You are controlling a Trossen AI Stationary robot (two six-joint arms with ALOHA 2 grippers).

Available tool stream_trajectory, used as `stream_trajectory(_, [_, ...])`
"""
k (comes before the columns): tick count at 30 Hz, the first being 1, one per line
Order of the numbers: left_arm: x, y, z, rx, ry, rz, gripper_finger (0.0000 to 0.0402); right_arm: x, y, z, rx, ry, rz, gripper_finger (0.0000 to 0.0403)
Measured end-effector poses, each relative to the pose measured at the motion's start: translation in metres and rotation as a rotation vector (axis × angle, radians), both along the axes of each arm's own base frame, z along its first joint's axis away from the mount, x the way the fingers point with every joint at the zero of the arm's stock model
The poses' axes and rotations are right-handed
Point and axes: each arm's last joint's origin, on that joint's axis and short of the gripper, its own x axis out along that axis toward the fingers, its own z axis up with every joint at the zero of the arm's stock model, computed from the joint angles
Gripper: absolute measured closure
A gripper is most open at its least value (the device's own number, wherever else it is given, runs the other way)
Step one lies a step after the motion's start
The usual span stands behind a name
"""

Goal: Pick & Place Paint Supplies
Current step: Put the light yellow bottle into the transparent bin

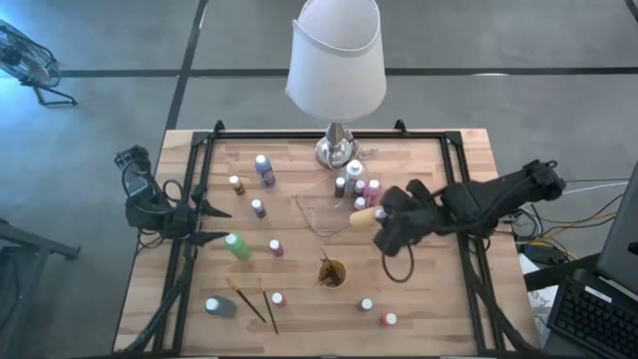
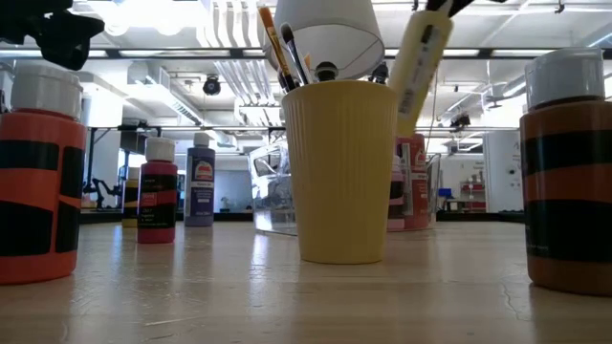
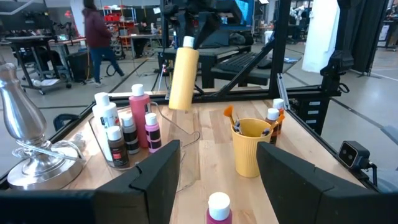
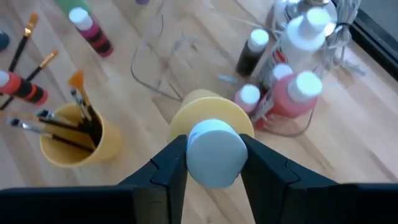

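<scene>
Yellow bottle point(image 1: 363, 215) in your right gripper point(image 4: 213, 163), jaws clamped on its white cap, lifted above clear tray point(image 1: 321, 207) on surface point(image 1: 429, 289). Yellow cup point(image 1: 331, 272) nearer. Left gripper point(image 1: 209, 224) waits at left, jaws apart.

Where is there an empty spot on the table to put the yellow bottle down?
Bare wood lies between the clear plastic tray and the yellow cup of brushes, and along the right side past the small red bottle. It is crowded by the silver lamp base, where bottles cluster in the tray.
</scene>
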Motion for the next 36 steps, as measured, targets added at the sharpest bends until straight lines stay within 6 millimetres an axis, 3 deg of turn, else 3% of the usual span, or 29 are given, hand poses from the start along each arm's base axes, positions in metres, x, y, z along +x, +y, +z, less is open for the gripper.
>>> stream_trajectory(13, [0.000,0.000,0.000,0.000,0.000,0.000,0.0183,0.027,-0.039,0.014,-0.029,-0.102,0.075,0.0282])
stream_trajectory(25, [0.000,0.000,0.000,0.000,0.000,0.000,0.0183,0.036,-0.070,0.015,-0.004,-0.137,0.046,0.0285])
stream_trajectory(36, [0.000,0.000,0.000,0.000,0.000,0.000,0.0183,0.067,-0.096,-0.012,0.044,-0.036,0.104,0.0286])
